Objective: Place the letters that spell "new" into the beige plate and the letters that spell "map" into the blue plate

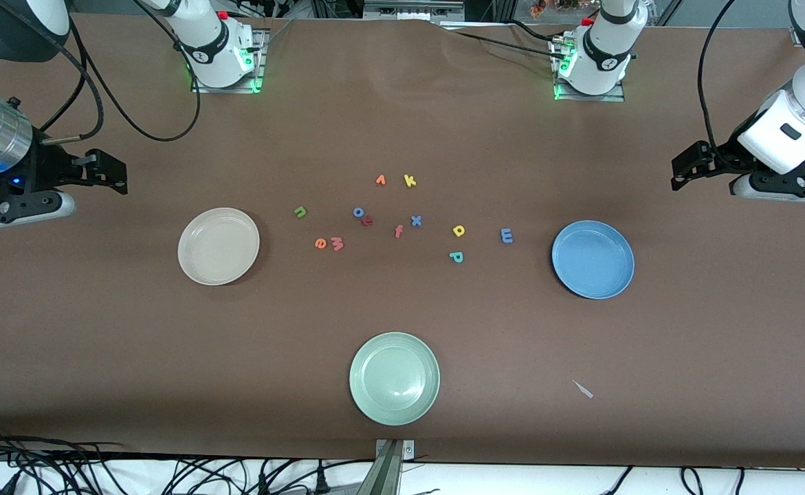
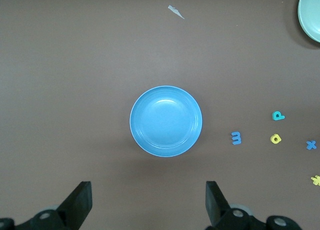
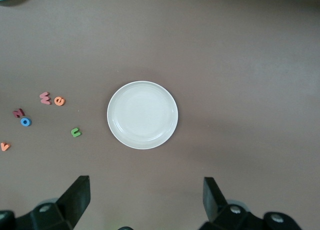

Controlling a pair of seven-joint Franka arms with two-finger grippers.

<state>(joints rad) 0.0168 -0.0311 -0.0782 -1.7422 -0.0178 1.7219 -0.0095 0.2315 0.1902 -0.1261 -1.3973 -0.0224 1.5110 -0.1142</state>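
Note:
The beige plate (image 1: 218, 246) (image 3: 142, 115) lies toward the right arm's end of the table, the blue plate (image 1: 592, 259) (image 2: 166, 121) toward the left arm's end; both hold nothing. Between them lie the green n (image 1: 300, 212) (image 3: 75, 132), orange e (image 1: 320, 243) (image 3: 59, 101), pinkish w (image 1: 337, 243) (image 3: 45, 98), blue m (image 1: 506, 236) (image 2: 236, 137), yellow a (image 1: 458, 231) (image 2: 275, 138) and teal p (image 1: 456, 256) (image 2: 278, 115). My right gripper (image 1: 119, 175) (image 3: 145, 197) hangs open over bare table beside the beige plate. My left gripper (image 1: 678, 173) (image 2: 148, 200) hangs open beside the blue plate.
A pale green plate (image 1: 394, 377) sits nearer the camera at mid-table. Other letters lie among the task's: blue o (image 1: 358, 212), dark red letter (image 1: 368, 221), orange f (image 1: 398, 231), blue x (image 1: 416, 221), orange v (image 1: 380, 180), yellow k (image 1: 410, 181). A white scrap (image 1: 583, 389) lies near the front edge.

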